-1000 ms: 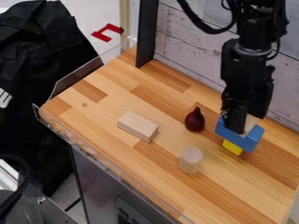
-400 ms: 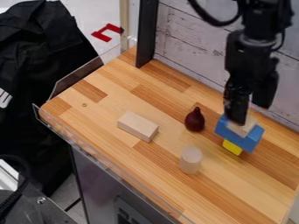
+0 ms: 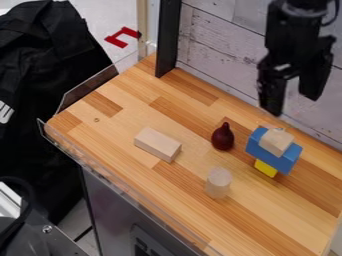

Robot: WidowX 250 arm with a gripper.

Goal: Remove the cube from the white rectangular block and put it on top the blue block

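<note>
Along the counter's (image 3: 100, 135) near long edge ran a clear upright panel (image 3: 107, 172). Inward of it stood a pale cylinder (image 3: 218, 184), upright, the nearest of the loose pieces to the camera. The pale rectangular block (image 3: 157, 145) lay flat on one long side, to the left of the cylinder and apart from it, set in from the same near edge.

Farther in, a dark red pear-shaped piece (image 3: 222, 137) stood with its narrow end up, between the rectangular block and the blue block (image 3: 283, 159) and touching neither. The blue block was toward the far long edge, with a yellow block (image 3: 266, 168) showing below it. Task piece: the cube (image 3: 276, 141), pale wood, rested on top of the blue block, well apart from the rectangular block.

Tool (image 3: 292, 102): fingers spread, a clear gap between them, nothing gripped; it hung above and beyond the cube, apart from it, over the far long edge. Behind that edge rose a whitish plank wall (image 3: 220, 55), with a dark upright post (image 3: 167, 37) by the far left corner.
</note>
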